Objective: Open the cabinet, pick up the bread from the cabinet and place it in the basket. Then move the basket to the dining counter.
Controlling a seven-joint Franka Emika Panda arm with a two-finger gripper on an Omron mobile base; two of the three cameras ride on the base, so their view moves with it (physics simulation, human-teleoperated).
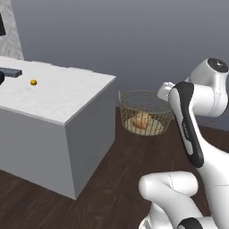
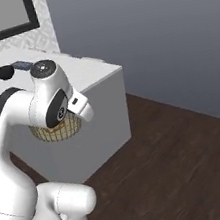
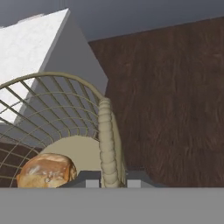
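Note:
The round tan wire basket (image 1: 145,112) hangs in the air above the dark floor, just off the corner of the dining counter (image 1: 58,96). My gripper (image 3: 111,180) is shut on the basket's thick rim (image 3: 106,131). The golden-brown bread (image 1: 142,120) lies on the woven base inside the basket (image 3: 57,113), to the left of the fingers in the hand view, where the bread (image 3: 46,171) shows close up. In the right base view the basket (image 2: 57,132) hangs under my hand, in front of the counter (image 2: 95,71). The cabinet is out of view.
A tiny orange fruit (image 1: 33,82) and a dark flat object (image 1: 11,72) lie on the counter's far left. Dark wooden floor (image 2: 180,151) spreads to the right, up to a plain grey wall (image 2: 160,32). A dark-framed window (image 2: 0,19) is behind the counter.

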